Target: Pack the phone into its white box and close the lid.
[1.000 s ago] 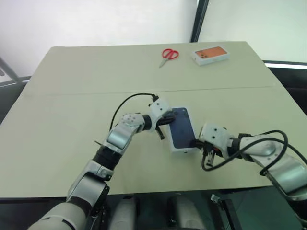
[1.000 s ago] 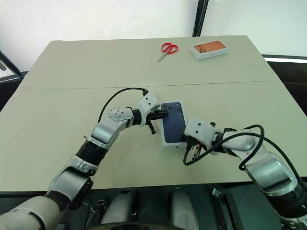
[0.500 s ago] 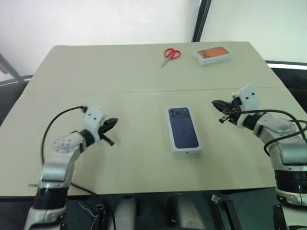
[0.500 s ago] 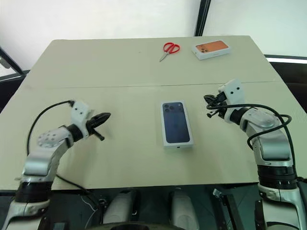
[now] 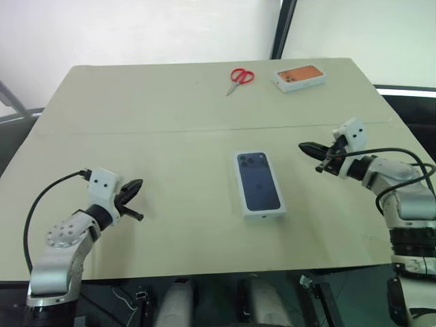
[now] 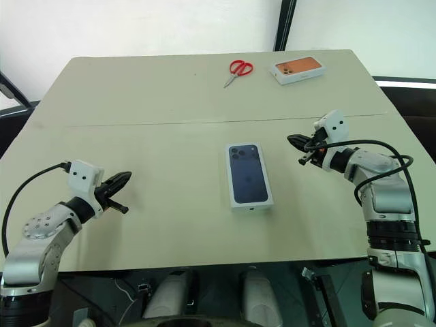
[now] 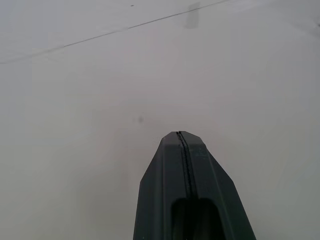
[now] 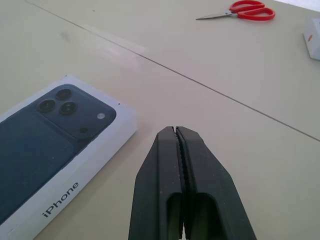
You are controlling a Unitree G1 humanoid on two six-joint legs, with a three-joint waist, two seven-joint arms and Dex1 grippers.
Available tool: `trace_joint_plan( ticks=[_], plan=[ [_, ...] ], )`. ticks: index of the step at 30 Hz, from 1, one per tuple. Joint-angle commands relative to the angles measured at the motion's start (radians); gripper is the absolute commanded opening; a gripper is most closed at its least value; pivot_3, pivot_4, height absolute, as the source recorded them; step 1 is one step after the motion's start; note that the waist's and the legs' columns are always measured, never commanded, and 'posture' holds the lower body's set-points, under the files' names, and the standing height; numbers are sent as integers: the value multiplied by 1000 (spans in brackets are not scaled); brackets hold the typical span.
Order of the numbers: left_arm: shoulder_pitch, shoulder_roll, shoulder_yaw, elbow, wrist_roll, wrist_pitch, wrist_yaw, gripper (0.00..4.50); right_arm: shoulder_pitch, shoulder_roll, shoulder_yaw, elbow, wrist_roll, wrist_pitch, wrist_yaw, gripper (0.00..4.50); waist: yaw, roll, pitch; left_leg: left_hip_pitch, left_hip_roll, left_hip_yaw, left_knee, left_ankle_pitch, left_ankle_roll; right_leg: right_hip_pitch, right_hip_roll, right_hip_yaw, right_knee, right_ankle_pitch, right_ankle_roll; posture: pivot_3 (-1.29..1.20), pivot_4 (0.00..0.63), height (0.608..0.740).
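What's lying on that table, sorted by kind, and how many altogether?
Phone boxes: 2, the closed white box with the lid showing a dark blue phone picture, and an orange-topped box at the far edge.
Scissors: 1, red-handled scissors.
Total: 3.

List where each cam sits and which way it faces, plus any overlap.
Head stereo pair: looks forward and down over the beige table; shut left gripper and right gripper flank the closed white box with the dark blue phone picture.
Left wrist: along its shut fingers, bare tabletop.
Right wrist: along its shut fingers, toward that box and red-handled scissors.
Shared: box, scissors.
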State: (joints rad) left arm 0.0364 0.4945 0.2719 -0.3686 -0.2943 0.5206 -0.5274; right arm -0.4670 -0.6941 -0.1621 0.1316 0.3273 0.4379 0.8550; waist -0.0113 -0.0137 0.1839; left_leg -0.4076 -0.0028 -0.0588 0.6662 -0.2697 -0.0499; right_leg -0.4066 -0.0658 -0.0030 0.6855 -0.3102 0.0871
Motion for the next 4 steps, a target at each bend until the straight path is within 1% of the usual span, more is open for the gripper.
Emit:
trace_joint_plan(
  ticks=[1,4],
  plan=[
    [5,16,12,-36,6,-20,14,0,-36,-19,-7,8,9,-24,26,57,0,0,0,0,0,0,0,0,0,0,0,0,0,0,0,0,150,697],
    [-1,7,-5,-31,7,-29,28,0,-37,-19,-1,16,0,-33,35,57,0,0,0,0,0,0,0,0,0,0,0,0,0,0,0,0,150,697]
  ],
)
